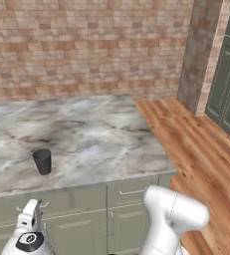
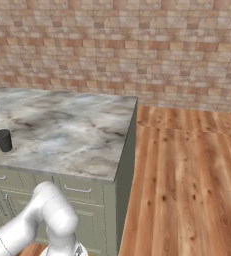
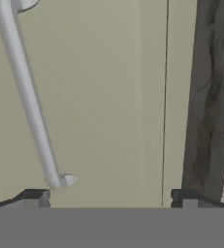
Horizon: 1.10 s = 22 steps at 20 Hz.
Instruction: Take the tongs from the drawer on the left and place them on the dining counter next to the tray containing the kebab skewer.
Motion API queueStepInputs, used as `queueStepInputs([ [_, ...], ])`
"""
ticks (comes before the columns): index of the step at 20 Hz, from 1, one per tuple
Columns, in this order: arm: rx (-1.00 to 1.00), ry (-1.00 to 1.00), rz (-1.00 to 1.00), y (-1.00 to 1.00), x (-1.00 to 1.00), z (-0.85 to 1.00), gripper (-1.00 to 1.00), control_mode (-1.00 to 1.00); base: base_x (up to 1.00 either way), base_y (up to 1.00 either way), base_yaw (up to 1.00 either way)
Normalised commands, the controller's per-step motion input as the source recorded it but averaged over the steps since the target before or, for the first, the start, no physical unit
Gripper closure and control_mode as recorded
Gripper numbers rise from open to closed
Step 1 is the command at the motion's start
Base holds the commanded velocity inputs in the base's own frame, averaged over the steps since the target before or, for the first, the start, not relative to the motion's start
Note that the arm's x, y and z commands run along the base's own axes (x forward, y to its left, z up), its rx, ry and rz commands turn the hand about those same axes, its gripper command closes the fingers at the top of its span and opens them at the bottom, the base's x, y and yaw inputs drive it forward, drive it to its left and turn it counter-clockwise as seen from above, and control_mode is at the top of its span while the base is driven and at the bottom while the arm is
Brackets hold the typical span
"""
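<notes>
While base views show a cup (image 1: pixel 42 161), the gripper (image 3: pixel 111 198) faces the drawer (image 3: pixel 108 97).

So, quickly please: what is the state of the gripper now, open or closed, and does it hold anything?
Gripper: open, holding nothing; its fingertips stand wide apart in front of the drawer, near the silver handle.

No readable text, labels, brands, numbers or signs anywhere.

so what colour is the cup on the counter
Dark grey, nearly black; the cup shows best in the left base view, on the marbled counter.
</notes>
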Motion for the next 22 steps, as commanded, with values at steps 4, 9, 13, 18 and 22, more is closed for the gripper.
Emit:
queueStepInputs([
  [4,0.0,0.0,0.0,0.26,0.25,-0.38,-1.0,-1.0,0.0,0.0,0.0],
  [9,0.0,-0.01,0.0,0.27,0.22,-0.45,-1.0,-1.0,0.0,0.0,0.0],
  [13,0.0,-0.01,0.0,0.29,0.13,-0.59,-1.0,-1.0,0.0,0.0,0.0],
  [18,0.0,-0.05,0.0,0.2,0.02,-0.66,-1.0,-1.0,0.0,0.0,0.0],
  [22,0.02,-0.15,0.0,0.11,0.14,-0.54,-1.0,-1.0,0.0,0.0,0.0],
])
